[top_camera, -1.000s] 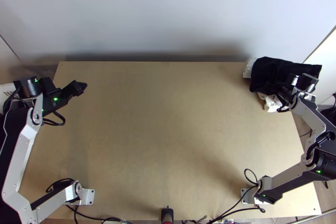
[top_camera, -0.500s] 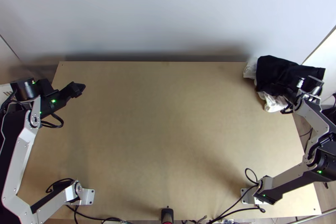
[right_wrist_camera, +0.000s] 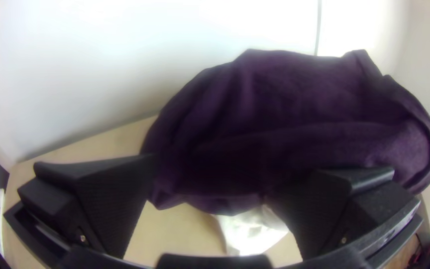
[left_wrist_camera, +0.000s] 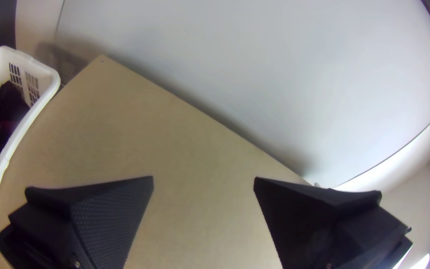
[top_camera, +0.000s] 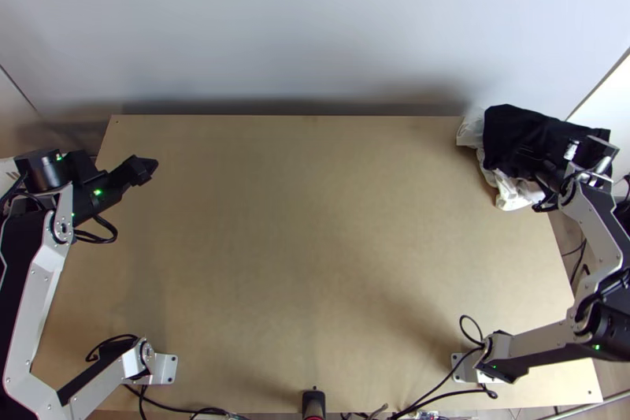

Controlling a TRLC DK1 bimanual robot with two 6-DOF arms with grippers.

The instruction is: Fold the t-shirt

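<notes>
Top view puts the dark cloth [top_camera: 508, 130], probably the t-shirt, bunched against white material [top_camera: 513, 193] at the far right of the table [top_camera: 315, 247]. The right gripper [right_wrist_camera: 212, 177] gapes beside it, likely to grasp or release; the left gripper [left_wrist_camera: 203, 180], also wide, hangs far left, perhaps leaving room.

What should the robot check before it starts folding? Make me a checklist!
1. Left gripper open: ok.
2. Right gripper open: ok.
3. Dark cloth spread flat: not ok, it's bunched at the table's far right corner.
4. Dark cloth apart from the white thing: not ok, they overlap.
5. Left gripper near the dark cloth: not ok, it's across the table.
6. Dark cloth's sleeves found: cannot tell.
</notes>
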